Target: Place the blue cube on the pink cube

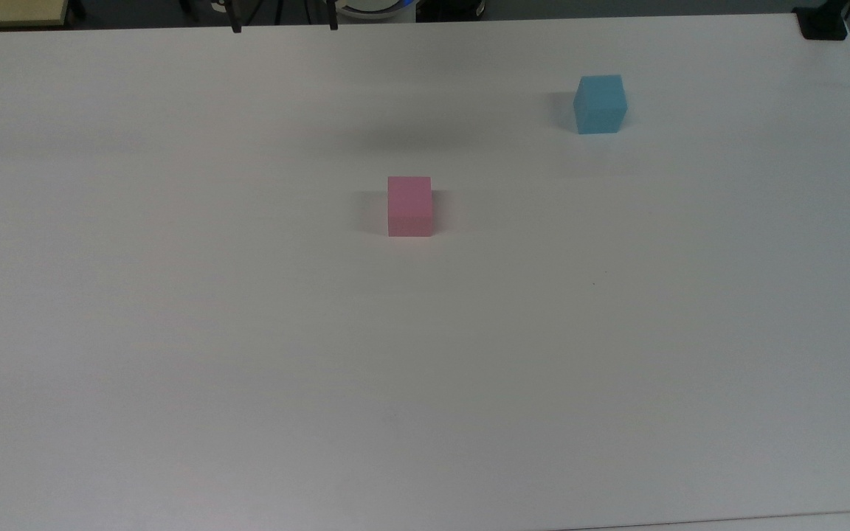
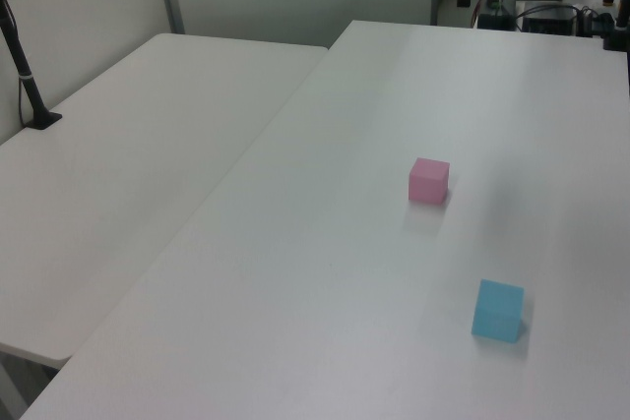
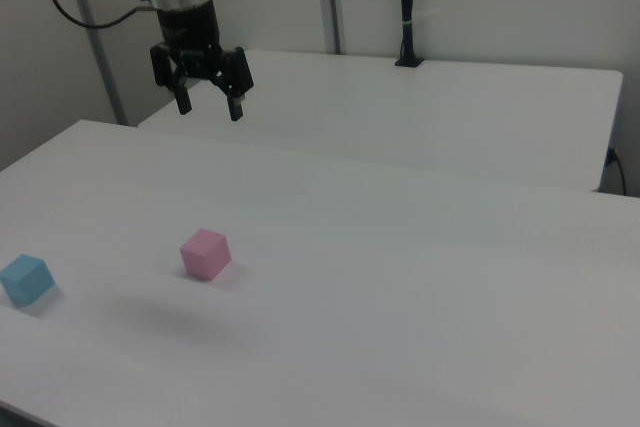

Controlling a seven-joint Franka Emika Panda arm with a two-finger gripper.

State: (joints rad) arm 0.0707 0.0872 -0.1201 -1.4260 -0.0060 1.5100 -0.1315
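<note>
Top view: blue cube (image 1: 600, 104) sits roughly square-on, pink cube (image 1: 409, 206) square-on, well apart; jaws spread, empty.

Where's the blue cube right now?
The blue cube sits on the white table, toward the top view's upper right, apart from the pink cube near the middle.

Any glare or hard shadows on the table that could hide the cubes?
Top view: soft shadows left of the blue cube and pink cube, no glare. Left view: a mild sheen on the table. Right view: a faint broad shadow below the raised open gripper; both cubes plain.
</note>
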